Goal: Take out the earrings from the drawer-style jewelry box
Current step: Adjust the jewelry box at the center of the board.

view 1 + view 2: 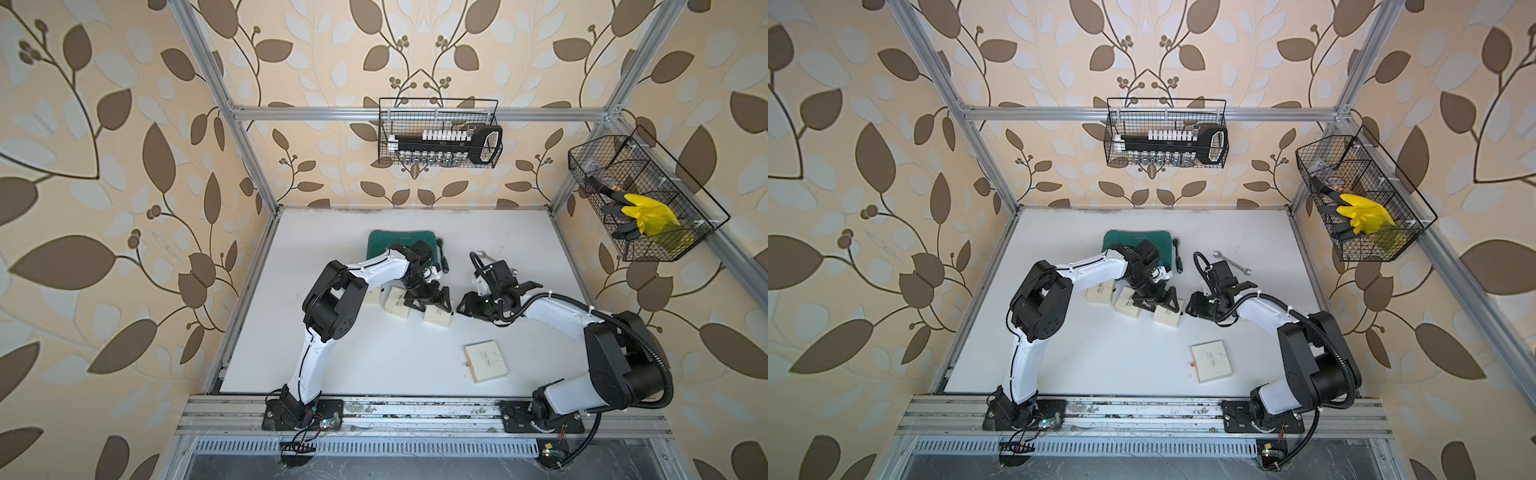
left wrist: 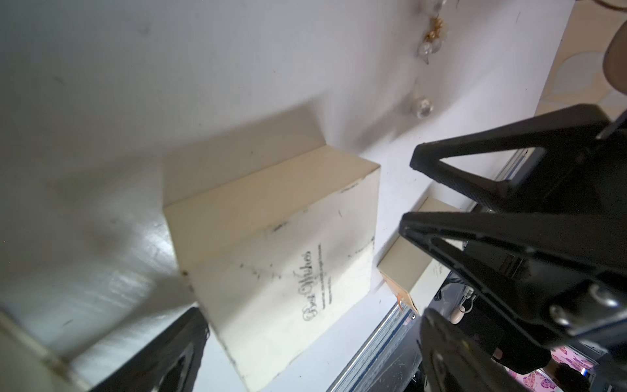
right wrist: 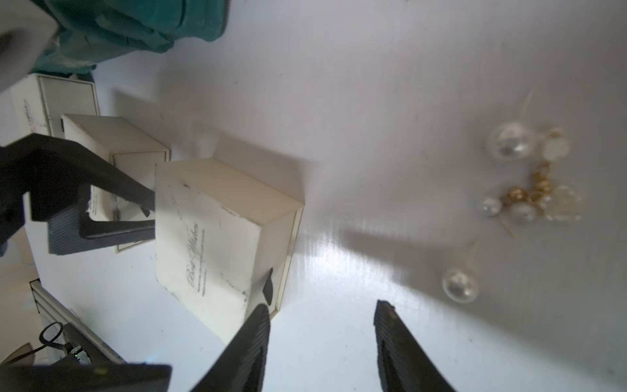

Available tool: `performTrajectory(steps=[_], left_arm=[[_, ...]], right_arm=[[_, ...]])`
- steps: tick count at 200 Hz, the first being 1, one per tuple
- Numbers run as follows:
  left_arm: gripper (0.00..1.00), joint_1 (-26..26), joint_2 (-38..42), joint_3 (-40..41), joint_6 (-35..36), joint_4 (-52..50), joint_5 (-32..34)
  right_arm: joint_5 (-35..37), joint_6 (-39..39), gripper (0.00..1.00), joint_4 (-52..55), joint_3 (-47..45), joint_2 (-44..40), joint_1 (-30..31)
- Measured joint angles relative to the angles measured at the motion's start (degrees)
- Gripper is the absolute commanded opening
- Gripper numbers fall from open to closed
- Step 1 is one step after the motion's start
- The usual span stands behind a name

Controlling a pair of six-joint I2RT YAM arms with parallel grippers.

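Observation:
The earrings (image 3: pixel 529 197) are pearl and gold pieces lying loose on the white table; one single pearl (image 3: pixel 459 283) lies nearest my right gripper. The left wrist view shows them too, earrings (image 2: pixel 421 107) beyond the box. A cream drawer-style jewelry box (image 1: pixel 436 321) stands between the wide-open fingers of my left gripper (image 1: pixel 430 306), and its lid (image 2: pixel 281 258) bears script lettering. My right gripper (image 3: pixel 322 307) is open over bare table, one finger beside the black pull tab (image 3: pixel 268 285) on the drawer end. In both top views the right arm hides the earrings.
Two more cream boxes (image 1: pixel 397 308) (image 1: pixel 372 297) sit left of the one at my left gripper, and a flat one (image 1: pixel 486 361) lies nearer the front. A green case (image 1: pixel 399 245) and a wrench (image 1: pixel 1231 263) lie behind. Wire baskets (image 1: pixel 440 133) (image 1: pixel 640 199) hang on the walls.

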State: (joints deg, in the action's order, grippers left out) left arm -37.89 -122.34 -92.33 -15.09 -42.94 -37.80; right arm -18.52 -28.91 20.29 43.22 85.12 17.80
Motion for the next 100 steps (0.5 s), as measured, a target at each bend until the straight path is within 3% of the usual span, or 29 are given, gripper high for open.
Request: performTrajectory(steps=[27, 100], left_arm=[[0.99, 0.15, 0.00, 0.00, -0.37, 0.07, -0.55], [0.92, 1.25, -1.51, -0.61, -2.91, 0.74, -1.18]], right_arm=[[-3.34, -0.66, 0.32, -2.62, -0.74, 0.02, 0.04], [-7.06, -1.53, 0.24, -6.75, -0.85, 3.21, 0.04]])
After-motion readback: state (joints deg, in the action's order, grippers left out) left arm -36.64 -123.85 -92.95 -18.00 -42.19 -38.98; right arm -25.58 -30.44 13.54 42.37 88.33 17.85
